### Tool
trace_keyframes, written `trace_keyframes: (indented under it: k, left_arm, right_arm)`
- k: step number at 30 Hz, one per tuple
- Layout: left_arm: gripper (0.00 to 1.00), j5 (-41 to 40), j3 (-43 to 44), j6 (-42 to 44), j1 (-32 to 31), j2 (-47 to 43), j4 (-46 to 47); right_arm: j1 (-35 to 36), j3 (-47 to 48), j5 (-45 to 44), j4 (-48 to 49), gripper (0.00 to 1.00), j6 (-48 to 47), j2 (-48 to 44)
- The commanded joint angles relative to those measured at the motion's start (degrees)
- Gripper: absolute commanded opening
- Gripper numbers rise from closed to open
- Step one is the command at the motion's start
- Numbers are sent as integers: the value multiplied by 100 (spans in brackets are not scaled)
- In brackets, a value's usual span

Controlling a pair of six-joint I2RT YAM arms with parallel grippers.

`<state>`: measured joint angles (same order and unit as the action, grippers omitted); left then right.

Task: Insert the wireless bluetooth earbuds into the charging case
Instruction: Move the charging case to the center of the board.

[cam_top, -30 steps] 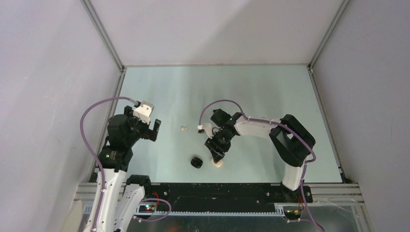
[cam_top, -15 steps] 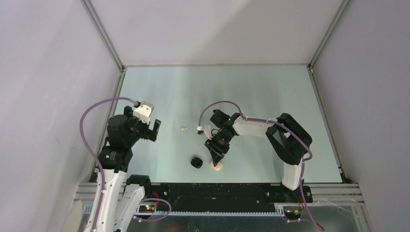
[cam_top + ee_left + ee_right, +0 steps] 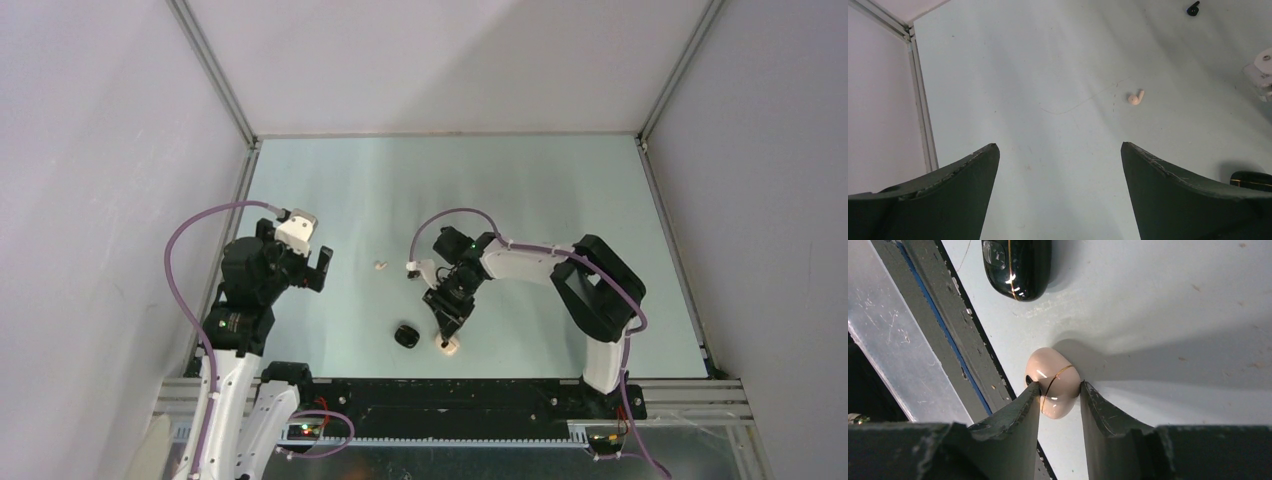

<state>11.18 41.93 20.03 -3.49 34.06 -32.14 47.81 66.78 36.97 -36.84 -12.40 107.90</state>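
A cream charging case (image 3: 1053, 371) lies shut at the table's near edge, and also shows in the top view (image 3: 451, 346). My right gripper (image 3: 1059, 385) is closed on its two sides, both fingers touching it. A black charging case (image 3: 1015, 265) lies shut just to its left (image 3: 406, 336). A cream earbud (image 3: 1135, 97) lies loose on the table (image 3: 380, 265). A black earbud (image 3: 1193, 8) lies farther off. My left gripper (image 3: 1059, 145) is open and empty, above the table at the left (image 3: 318, 268). The other earbuds are out of view.
The table's metal front rail (image 3: 955, 335) runs right next to the cream case. The left wall frame (image 3: 920, 100) stands close to the left gripper. The right arm's wrist (image 3: 460, 265) hangs over the table's middle.
My right gripper has closed round the cream case. The left arm has not moved.
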Motion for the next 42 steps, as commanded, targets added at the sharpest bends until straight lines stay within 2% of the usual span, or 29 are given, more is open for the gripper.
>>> trace_keyframes:
  k: [1, 6, 12, 13, 14, 15, 16, 18, 23, 25, 28, 34, 42]
  left_arm:
    - [99, 148, 114, 8, -37, 124, 358]
    - [99, 729, 744, 131, -136, 1006, 261]
    - [99, 1132, 1575, 27, -448, 2087, 447]
    - [99, 1239, 1714, -98, -521, 2175, 536]
    - [99, 1273, 1775, -159, -552, 2298, 574]
    - [99, 1328, 1869, -290, -608, 2337, 636]
    - [99, 1349, 1901, -377, -635, 2369, 655]
    - [99, 1422, 1923, -404, -673, 2267, 687]
    - [99, 1071, 1549, -165, -689, 1636, 800]
    - [99, 901, 1393, -32, -689, 1419, 730]
    - [99, 702, 1153, 120, -694, 1168, 578]
    - [99, 472, 941, 126, -687, 924, 480]
    - [99, 372, 952, -124, -690, 1141, 682]
  right_arm:
    - [-317, 185, -182, -215, 18, -162, -501]
    - [-880, 208, -208, -45, 18, -155, -942]
    - [-1183, 204, -506, -1, 17, -207, -1125]
    - [-1194, 204, -541, -61, 22, -187, -1120]
    - [-1208, 204, -566, -104, 32, -143, -1108]
    - [-1210, 199, -545, -223, 36, -123, -1070]
    - [-1217, 169, -457, -273, 45, -103, -1047]
    - [-1210, 83, -306, -390, 56, -101, -1016]
    - [-1044, -63, -56, -616, 71, -627, -977]
    - [-823, -173, -341, -514, 79, -815, -1034]
    - [-443, -461, -768, -117, 97, -854, -1185]
    - [322, -547, -1562, 36, 99, -626, -1060]
    - [699, -557, -2691, 311, 99, -85, -829]
